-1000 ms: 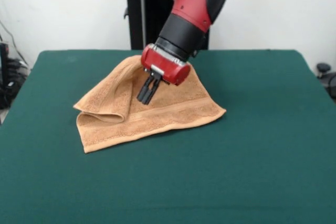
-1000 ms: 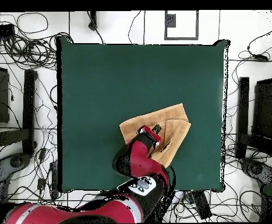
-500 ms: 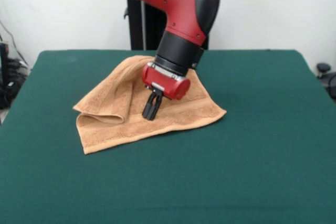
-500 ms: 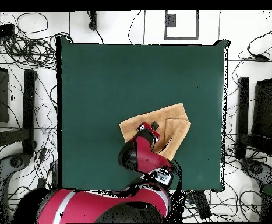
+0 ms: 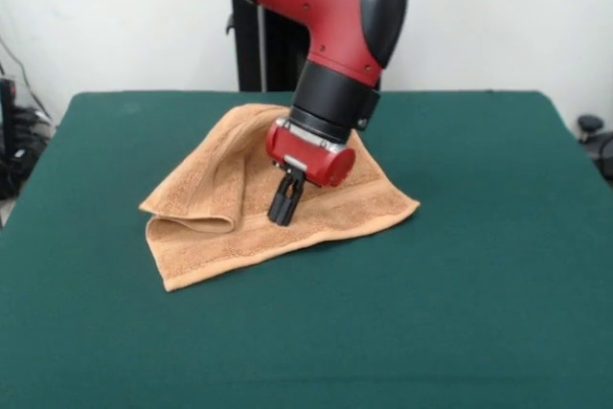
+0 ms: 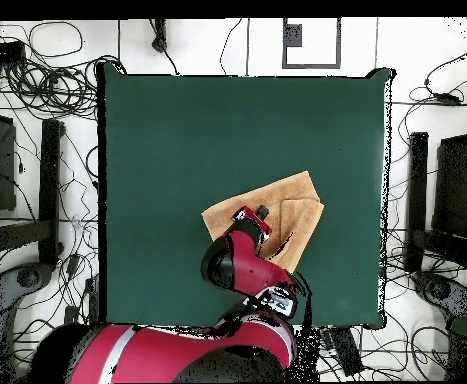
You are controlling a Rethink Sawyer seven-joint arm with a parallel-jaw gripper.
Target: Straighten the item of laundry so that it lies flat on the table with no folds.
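The towel [image 5: 230, 189] lies on the green bench [image 5: 460, 275], folded: in the front view its 9 o'clock side is doubled over itself, leaving a rounded fold at the edge, and a woven band runs along the 6 o'clock edge. The arm [image 5: 335, 26] comes down from 12 o'clock. Its pincer [image 5: 283, 206] has both black fingers pressed together, tips on the towel's middle; whether they pinch cloth cannot be told. From overhead, the towel [image 6: 295, 200] sits toward 5 o'clock of the bench's [image 6: 177, 130] centre.
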